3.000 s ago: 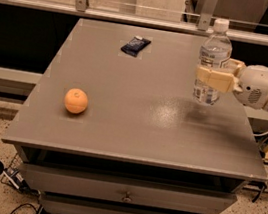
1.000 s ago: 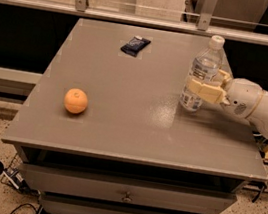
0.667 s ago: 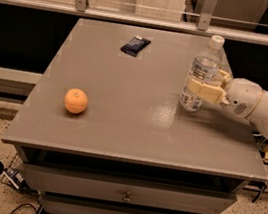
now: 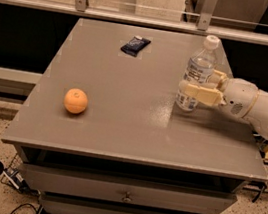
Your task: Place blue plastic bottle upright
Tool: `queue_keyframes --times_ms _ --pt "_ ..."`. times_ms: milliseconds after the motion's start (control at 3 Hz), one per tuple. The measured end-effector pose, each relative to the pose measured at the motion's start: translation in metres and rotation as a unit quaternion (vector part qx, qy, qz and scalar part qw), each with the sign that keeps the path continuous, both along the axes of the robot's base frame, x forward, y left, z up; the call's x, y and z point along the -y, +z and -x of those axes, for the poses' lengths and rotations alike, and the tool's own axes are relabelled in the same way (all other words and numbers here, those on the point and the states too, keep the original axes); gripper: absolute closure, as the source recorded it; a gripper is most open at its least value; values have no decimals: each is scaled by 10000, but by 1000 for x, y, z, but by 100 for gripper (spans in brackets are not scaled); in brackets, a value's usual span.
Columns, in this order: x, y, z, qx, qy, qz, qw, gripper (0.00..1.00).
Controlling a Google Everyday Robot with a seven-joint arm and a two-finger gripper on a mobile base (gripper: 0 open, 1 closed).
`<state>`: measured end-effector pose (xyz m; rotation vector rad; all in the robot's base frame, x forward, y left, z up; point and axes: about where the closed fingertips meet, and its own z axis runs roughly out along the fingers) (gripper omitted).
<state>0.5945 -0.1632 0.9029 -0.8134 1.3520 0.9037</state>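
Nearest the camera, the drawers (image 4: 127, 197) sit under the front edge of the grey table (image 4: 132, 152). A little way in on the left there's the orange (image 4: 75, 101), well apart from the action. Over on the right half is the blue plastic bottle (image 4: 199, 69), white cap (image 4: 212, 40) on top. The gripper (image 4: 197, 84) reaches in from the right edge and is opening around the bottle's middle, with one pale finger (image 4: 199, 93) across the near side and the other showing behind it. Here's the relation that matters: the bottle's long axis runs close to vertical, cap leaning slightly to the right and away, base down at the tabletop. I can't tell whether the base is fully seated or a hair above it. So the bottle sits directly inside the opening gripper, not beside it. My read is that the gripper is already letting go. Further back, the dark blue snack packet (image 4: 135, 45) lies flat near the far edge, with the metal railing (image 4: 137, 19) beyond.
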Motion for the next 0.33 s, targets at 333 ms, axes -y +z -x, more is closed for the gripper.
queue_keyframes --times_ms 333 --pt "-2 1 0 3 20 0 10000 0"
